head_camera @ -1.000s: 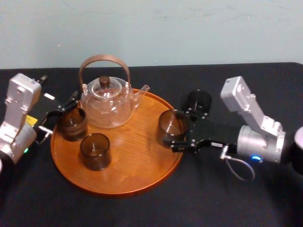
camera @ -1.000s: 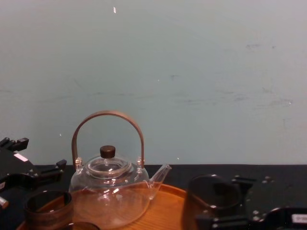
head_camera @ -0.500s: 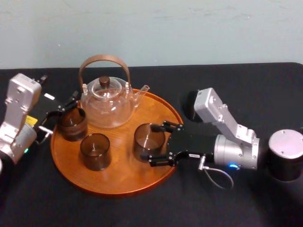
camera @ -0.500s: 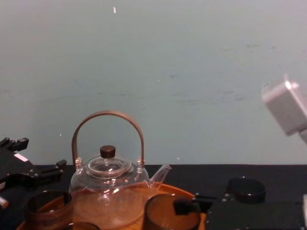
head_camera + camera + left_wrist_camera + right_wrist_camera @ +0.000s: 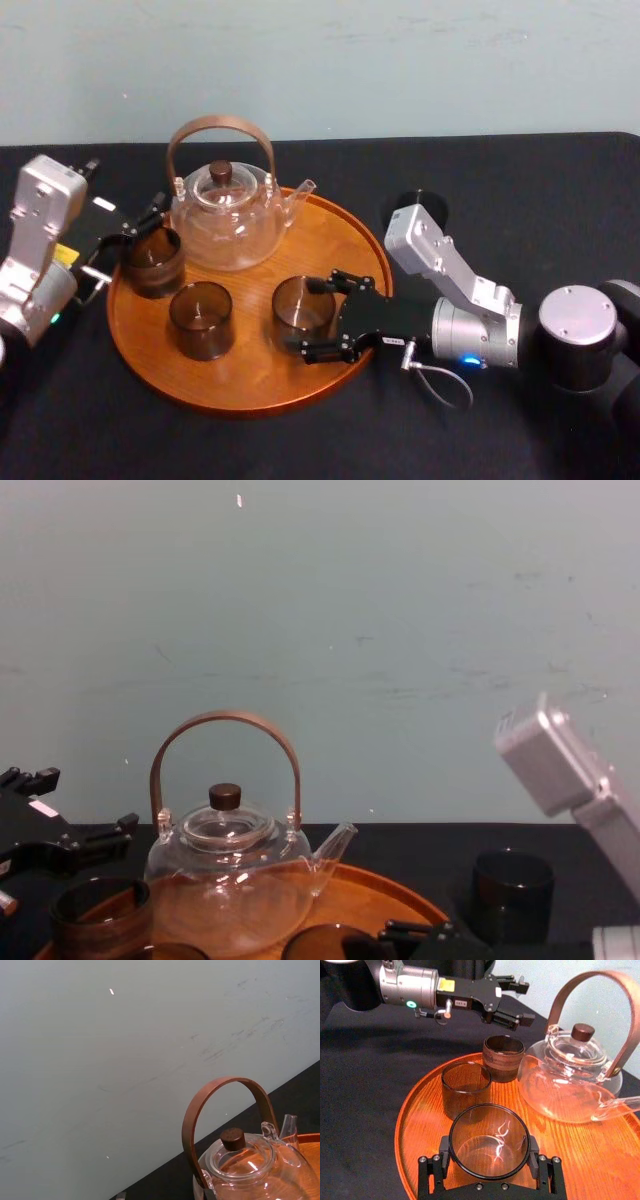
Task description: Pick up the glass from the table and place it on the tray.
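The round wooden tray point(image 5: 250, 385) holds a clear glass teapot point(image 5: 225, 215) and three smoky glasses. My right gripper point(image 5: 308, 318) is shut on one glass point(image 5: 298, 302) over the tray's front right part, low over the wood. In the right wrist view that glass point(image 5: 489, 1135) sits clamped between the black fingers point(image 5: 442, 1152). I cannot tell whether it touches the wood. A second glass point(image 5: 200, 320) stands front left and a third point(image 5: 152, 262) at the left rim. My left gripper point(image 5: 130, 240) hovers open by that third glass, holding nothing.
A dark glass point(image 5: 420, 205) stands on the black table behind my right arm, also in the chest view point(image 5: 512, 895). The teapot's tall brown handle point(image 5: 225, 725) rises over the tray's back. A pale wall closes off the table's far edge.
My right gripper carried its glass left from the tray's right rim to the tray's front right part and lowered it. The left arm stayed put.
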Controlling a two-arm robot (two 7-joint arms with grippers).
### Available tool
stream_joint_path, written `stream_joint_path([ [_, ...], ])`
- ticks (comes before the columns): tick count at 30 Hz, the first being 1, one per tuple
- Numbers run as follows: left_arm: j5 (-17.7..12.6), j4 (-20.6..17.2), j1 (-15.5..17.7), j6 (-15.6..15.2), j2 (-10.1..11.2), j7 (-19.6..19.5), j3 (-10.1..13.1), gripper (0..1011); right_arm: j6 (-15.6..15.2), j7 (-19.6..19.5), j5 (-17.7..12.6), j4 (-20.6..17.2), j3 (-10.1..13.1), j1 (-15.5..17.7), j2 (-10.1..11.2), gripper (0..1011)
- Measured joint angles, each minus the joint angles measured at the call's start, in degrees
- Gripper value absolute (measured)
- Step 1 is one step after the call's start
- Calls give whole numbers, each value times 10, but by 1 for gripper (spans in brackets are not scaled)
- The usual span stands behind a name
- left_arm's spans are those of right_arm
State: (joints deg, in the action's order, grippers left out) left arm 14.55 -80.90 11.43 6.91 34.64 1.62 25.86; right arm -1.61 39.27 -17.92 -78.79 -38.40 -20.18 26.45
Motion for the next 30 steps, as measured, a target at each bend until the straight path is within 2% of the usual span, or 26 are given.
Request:
stream_joint_path([
  [14,0,0,0,0,0,0,0,1001,5,-3,11,27,-6,-4,-13,913],
  [30,0,0,0,0,0,0,0,1001,3,-9,18,28,-6,-2,-13,913],
])
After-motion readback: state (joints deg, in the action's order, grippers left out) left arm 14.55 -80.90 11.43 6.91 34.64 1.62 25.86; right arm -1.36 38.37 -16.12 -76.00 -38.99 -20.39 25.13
